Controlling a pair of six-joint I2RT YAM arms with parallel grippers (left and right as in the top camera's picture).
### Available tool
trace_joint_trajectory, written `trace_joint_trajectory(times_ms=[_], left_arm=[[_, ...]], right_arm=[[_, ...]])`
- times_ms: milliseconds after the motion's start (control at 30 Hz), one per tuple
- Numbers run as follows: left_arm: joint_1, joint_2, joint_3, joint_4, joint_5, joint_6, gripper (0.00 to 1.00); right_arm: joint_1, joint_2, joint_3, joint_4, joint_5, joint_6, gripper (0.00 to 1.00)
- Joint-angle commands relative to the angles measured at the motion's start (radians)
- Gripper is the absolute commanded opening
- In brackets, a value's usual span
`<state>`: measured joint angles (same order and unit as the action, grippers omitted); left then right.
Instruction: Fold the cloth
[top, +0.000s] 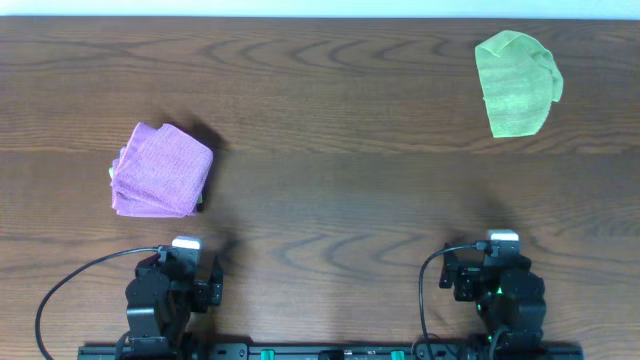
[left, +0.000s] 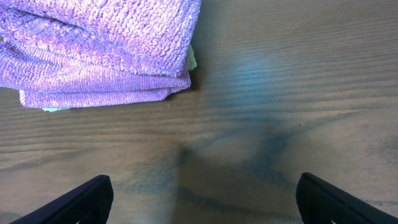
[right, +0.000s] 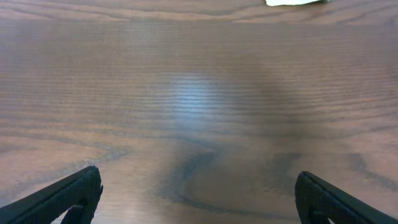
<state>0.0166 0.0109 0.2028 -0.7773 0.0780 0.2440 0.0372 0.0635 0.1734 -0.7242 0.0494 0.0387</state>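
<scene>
The pinkish-purple cloth (top: 160, 170) lies folded in a thick stack on the left part of the wooden table, and fills the upper left of the left wrist view (left: 99, 50). A sliver of pale green shows under its edge. My left gripper (top: 186, 247) rests near the front edge, below the cloth and apart from it; in its own view the left gripper (left: 204, 193) stands wide open over bare wood. My right gripper (top: 503, 242) sits at the front right, and in its own view the right gripper (right: 198, 190) is also wide open and holds nothing.
A lime-green cloth (top: 517, 83) lies crumpled at the far right back of the table (top: 340, 190); its edge shows as a pale strip (right: 292, 2) at the top of the right wrist view. Black cables loop beside both arm bases at the front edge.
</scene>
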Motion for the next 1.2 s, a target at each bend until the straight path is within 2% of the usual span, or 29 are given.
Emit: trace_joint_trajectory(times_ms=[0, 1167], left_arm=[[-0.005, -0.007, -0.022, -0.033, -0.011, 0.018, 0.95], [-0.005, -0.007, -0.022, -0.033, -0.011, 0.018, 0.95]], right_arm=[[-0.041, -0.027, -0.014, -0.009, -0.033, -0.063, 0.99], [-0.056, -0.058, -0.014, -0.005, -0.032, -0.063, 0.99]])
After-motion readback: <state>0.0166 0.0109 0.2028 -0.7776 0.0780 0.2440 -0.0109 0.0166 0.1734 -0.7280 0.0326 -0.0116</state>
